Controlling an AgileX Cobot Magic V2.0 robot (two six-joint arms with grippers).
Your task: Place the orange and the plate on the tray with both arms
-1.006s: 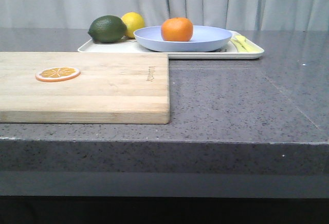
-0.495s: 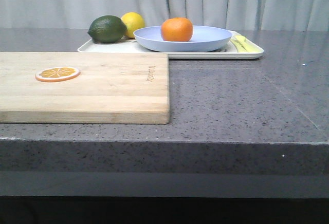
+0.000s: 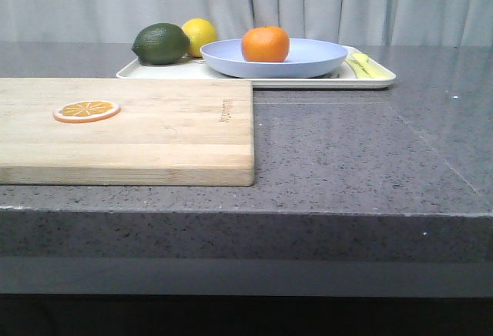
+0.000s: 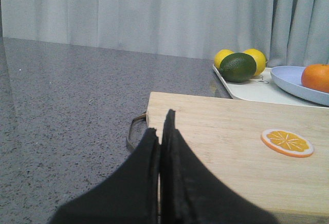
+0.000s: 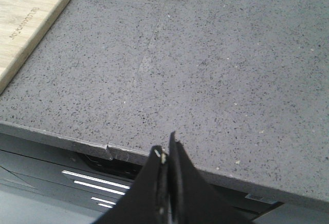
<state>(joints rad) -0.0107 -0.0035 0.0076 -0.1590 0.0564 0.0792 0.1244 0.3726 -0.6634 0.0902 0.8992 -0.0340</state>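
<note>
Already the orange (image 3: pixel 265 44) sits on the plate (image 3: pixel 308 60), which rests on the tray (image 3: pixel 362 80) at twelve o'clock, with a lime (image 3: pixel 160 43) and lemon (image 3: pixel 200 34) at the plate's nine o'clock. Between me and the tray lies a cutting board (image 3: pixel 154 132) carrying an orange slice (image 3: pixel 86 110). Only the wrist views show my left gripper (image 4: pixel 161 131) and right gripper (image 5: pixel 165 154), both pressed closed and empty, the right over the counter (image 5: pixel 226 70) edge.

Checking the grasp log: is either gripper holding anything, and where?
Nothing is held. The left gripper and right gripper both show shut, empty jaws.
</note>
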